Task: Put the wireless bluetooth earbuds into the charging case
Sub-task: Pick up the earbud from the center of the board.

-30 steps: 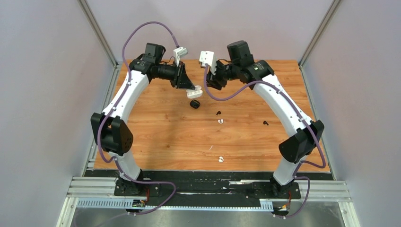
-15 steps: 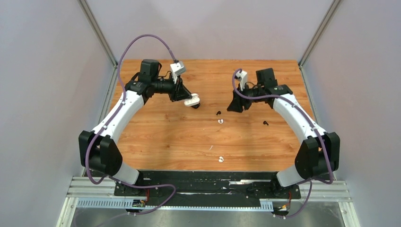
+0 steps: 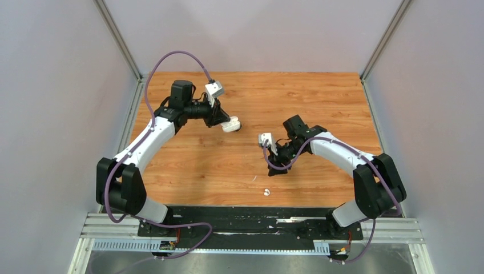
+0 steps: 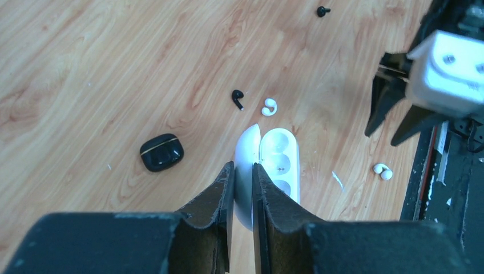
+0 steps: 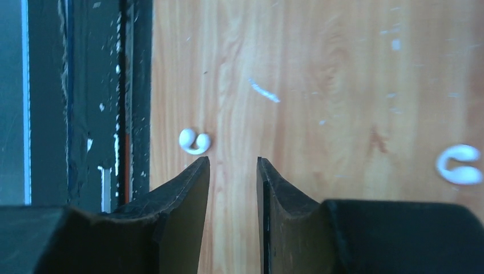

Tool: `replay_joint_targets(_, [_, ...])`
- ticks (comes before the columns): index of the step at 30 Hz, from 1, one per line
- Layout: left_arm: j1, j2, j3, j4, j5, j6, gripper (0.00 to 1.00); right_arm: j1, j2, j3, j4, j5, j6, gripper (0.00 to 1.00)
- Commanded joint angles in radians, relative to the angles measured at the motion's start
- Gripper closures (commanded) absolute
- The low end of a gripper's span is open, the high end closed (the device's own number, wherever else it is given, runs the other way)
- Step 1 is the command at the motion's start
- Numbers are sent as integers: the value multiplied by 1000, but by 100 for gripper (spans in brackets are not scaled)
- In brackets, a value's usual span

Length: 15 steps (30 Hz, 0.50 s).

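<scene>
- The table (image 3: 319,91) carries all the loose pieces. Both arms reach in over it from the near edge.
- The right gripper (image 5: 233,162) points down at the wood on the near side. Its jaws stand partway apart, with only bare board in the gap.
- As I judge it, the step in hand is picking up the near white earbud (image 5: 194,141). It lies just ahead of one fingertip and outside the gap, close to the table's dark near edge.
- I would slide sideways until the bud sits centred between the tips, then lower almost to the wood and close slowly. A bud this small and curved could squirt out or roll.
- The left gripper (image 4: 242,168) is clamped on the lid of the white charging case (image 4: 277,165), holding it open. Both wells face the camera and look empty. I would hold it steady with the wells presented upward.
- The black charging case (image 4: 162,152) lies closed on the wood, apart from the white one.
- A second white earbud (image 4: 269,107) lies beside a black earbud (image 4: 238,98), just beyond the held case. Another black earbud (image 4: 323,10) lies well apart.
</scene>
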Motion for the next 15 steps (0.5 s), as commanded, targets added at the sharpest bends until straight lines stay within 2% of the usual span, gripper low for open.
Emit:
replay_joint_targets(1, [-3,-61,-47,117,-22,-85,100,45,-14,-69,-38,-10,-209,66])
replay_joint_targets(5, [-2,-84,-85,139,-31,-106,100,76,-50,-141,-17,27,-305,69])
replay_joint_targets(8, [-3,-99,-97,146,-36,-113,100,78,-80,-180,72,86,-319,74])
replay_joint_targets(10, [-3,-107,-99,149,-34,-115,100,61,-75,-173,121,126,-290,77])
replay_joint_targets(15, [-3,-117,-108,143,-28,-99,100,-24,6,-75,154,117,-299,80])
